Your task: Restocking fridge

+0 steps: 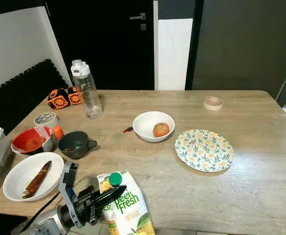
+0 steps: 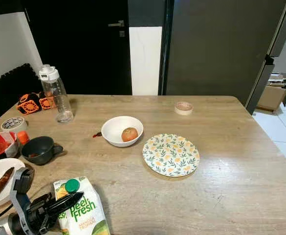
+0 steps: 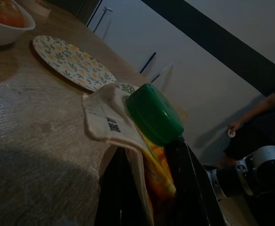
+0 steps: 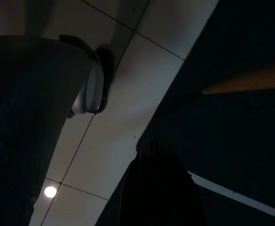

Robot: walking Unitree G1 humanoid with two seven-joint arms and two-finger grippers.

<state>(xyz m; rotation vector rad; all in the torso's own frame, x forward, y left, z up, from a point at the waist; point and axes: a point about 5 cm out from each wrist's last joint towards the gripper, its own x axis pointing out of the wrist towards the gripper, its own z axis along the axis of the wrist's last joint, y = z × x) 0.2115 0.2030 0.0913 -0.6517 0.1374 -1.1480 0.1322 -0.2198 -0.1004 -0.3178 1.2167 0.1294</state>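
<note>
Now, your left gripper (image 1: 114, 192) sits at the near edge of the table (image 1: 260, 161), its 2 black fingers (image 3: 189, 188) pinching the top of the juice pouch (image 1: 128, 208) just below the green cap (image 1: 115, 178). In the left wrist view you can see the pouch's white seam and the cap just beyond those fingertips. The pouch hangs upright at the table's front edge, label facing you, cap end up.

Just to the left of your gripper is a white bowl (image 1: 15, 178) holding a long brown piece of food (image 1: 36, 179). Behind it stand a dark grey cup (image 1: 76, 144) with its handle facing right, a red bowl (image 1: 30, 141) and a roll of tape (image 1: 45, 119). Further back on the left you have a clear water bottle (image 1: 86, 89) standing upright and 2 orange and black objects (image 1: 64, 97) near the wall.

Toward the centre, a white bowl (image 1: 147, 122) holds 1 round reddish fruit (image 1: 161, 129), and just to its right lies a flowered plate (image 1: 204, 150). A second tape roll (image 1: 212, 103) rests near the far edge.

Your right gripper (image 4: 156, 188) hangs in the dark below the table over a tiled floor (image 4: 123, 113); you cannot tell how its fingers stand.
</note>
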